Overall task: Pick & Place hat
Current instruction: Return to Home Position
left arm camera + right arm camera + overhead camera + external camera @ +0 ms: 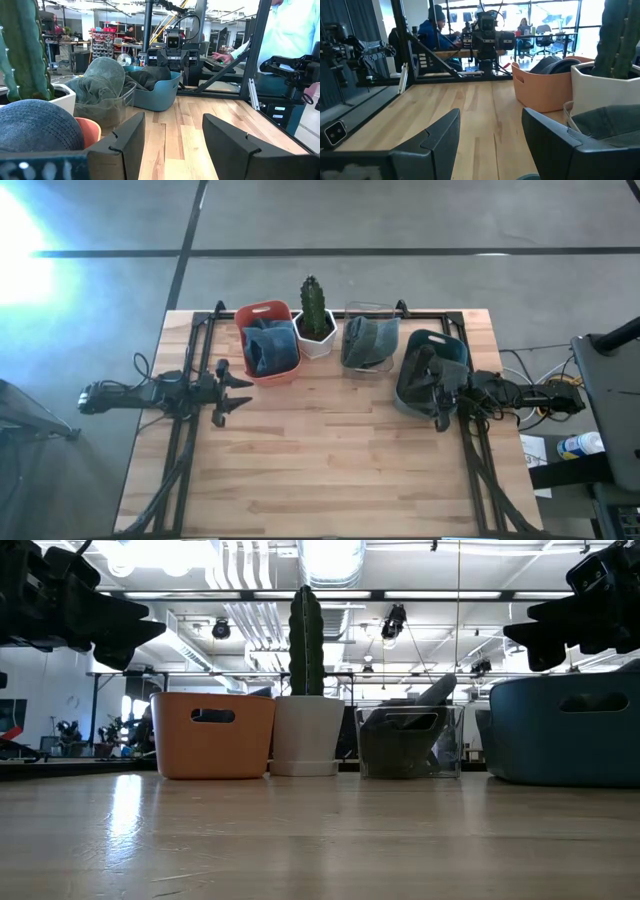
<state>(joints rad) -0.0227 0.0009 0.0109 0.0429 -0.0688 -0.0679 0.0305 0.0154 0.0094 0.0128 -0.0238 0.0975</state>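
Three hats sit in containers along the table's far side. A blue hat (270,348) fills the orange basket (262,313). A grey-green hat (368,338) stands in the clear bin (370,308). A dark hat (425,365) lies in the teal tub (452,345). My left gripper (238,392) (172,130) hovers open above the table, just left of and nearer than the orange basket. My right gripper (441,395) (490,125) is open at the near right side of the teal tub. Both are raised above the tabletop in the low view, and neither holds anything.
A cactus in a white pot (315,320) stands between the orange basket and the clear bin. The wooden table's near half (320,470) is bare. A black frame runs along the table's far and side edges. People sit at desks beyond the table.
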